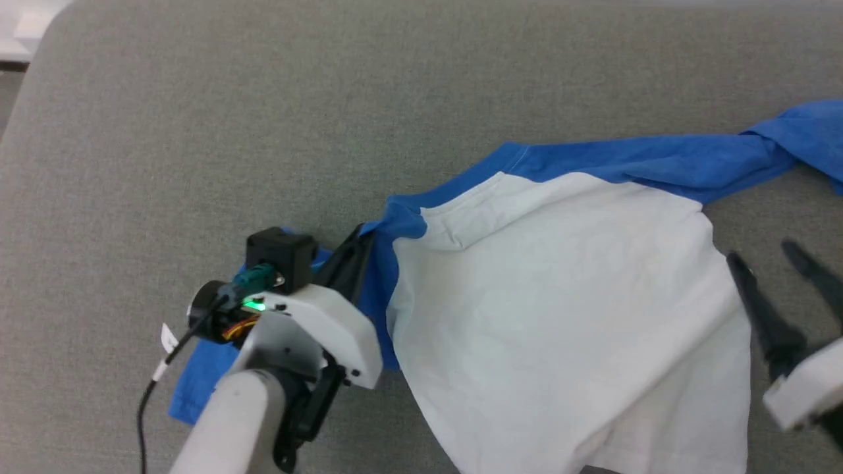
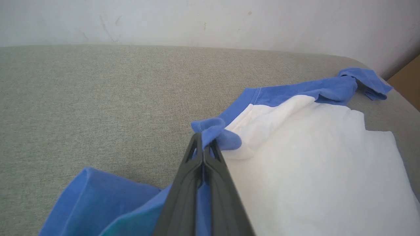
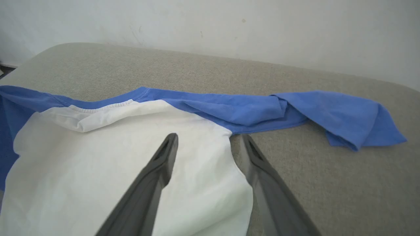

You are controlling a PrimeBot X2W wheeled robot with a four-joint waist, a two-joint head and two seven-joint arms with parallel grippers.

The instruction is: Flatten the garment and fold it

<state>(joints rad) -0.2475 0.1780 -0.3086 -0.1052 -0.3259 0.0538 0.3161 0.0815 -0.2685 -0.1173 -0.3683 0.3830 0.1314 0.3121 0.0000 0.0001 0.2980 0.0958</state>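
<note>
Garment (image 1: 566, 296) lay on the grey fabric surface (image 1: 197, 131), white body rumpled, one blue sleeve stretched and twisted away to the right. The left gripper (image 2: 204, 149) was clamped tight on a bunched blue fold by the neckline. The right gripper (image 3: 208, 137) stood spread wide, holding nothing, its fingers straddling the white body's right edge.
</note>
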